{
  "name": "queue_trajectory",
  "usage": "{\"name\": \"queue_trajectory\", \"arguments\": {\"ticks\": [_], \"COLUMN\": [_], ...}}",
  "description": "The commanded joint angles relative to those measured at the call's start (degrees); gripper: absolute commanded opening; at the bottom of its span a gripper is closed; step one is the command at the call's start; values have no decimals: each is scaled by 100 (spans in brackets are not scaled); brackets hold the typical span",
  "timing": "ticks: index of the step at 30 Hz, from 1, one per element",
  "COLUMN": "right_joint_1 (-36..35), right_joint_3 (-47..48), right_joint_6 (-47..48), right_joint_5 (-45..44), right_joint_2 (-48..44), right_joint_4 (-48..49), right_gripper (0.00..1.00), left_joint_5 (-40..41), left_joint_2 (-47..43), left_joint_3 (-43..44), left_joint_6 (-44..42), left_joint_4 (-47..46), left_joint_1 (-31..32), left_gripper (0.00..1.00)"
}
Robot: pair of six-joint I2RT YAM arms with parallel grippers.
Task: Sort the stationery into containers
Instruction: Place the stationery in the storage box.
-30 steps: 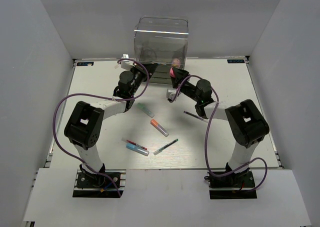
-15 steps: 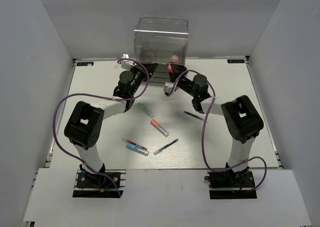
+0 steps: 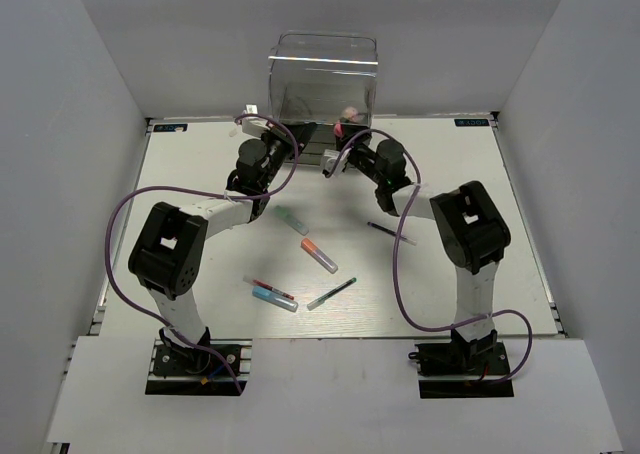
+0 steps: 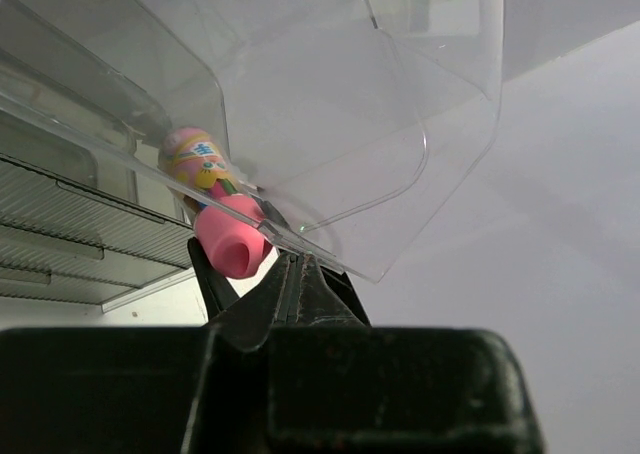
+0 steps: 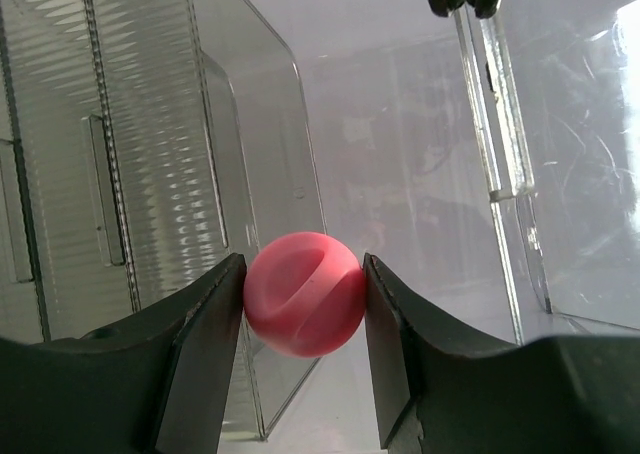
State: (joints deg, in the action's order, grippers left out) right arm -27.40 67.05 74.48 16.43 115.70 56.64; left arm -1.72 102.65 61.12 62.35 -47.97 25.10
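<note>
Pink marker (image 5: 300, 299) seems light, stiff, slick: my right gripper (image 5: 303, 274) clamps its round cap, while my left gripper (image 4: 298, 274) pinches shut on the box (image 3: 322, 74)'s thin flap (image 4: 330, 124).

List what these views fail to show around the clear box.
Right wrist view: barrel of the pink-capped marker, behind its cap and the right gripper.
Top view: lower drawers of the clear box, behind both wrists.
Left wrist view: whether the left gripper pinches the clear flap; tips and edge overlap.
</note>
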Motion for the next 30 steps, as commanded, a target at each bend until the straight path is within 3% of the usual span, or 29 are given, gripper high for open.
{"name": "queue_trajectory", "arguments": {"ticks": [1, 21, 22, 24, 28, 30], "right_joint_1": [-11, -231, -240, -231, -240, -222], "right_joint_3": [327, 1548, 1531, 1426, 1101, 776], "right_joint_6": [-74, -1076, -1084, -1119, -1286, -1357], "right_joint_5": [-166, -1379, -1379, -1379, -1195, -1045], "right_joint_2": [58, 673, 664, 621, 270, 138], "right_joint_4": [391, -127, -127, -75, 40, 92], "right_gripper": [0, 0, 19, 45, 63, 67], "left_joint_5": [-4, -4, -4, -4, -4, -4], "left_joint_2": [-281, -281, -281, -281, -281, -281], "left_joint_3": [304, 304, 304, 304, 304, 304], "left_joint_6": [-56, -56, -56, -56, -56, -56], "left_joint_4": [-266, -266, -266, -266, -266, -266], "left_joint_1": [-5, -5, -5, -5, -5, -5], "left_gripper": [0, 0, 0, 0, 0, 0]}}
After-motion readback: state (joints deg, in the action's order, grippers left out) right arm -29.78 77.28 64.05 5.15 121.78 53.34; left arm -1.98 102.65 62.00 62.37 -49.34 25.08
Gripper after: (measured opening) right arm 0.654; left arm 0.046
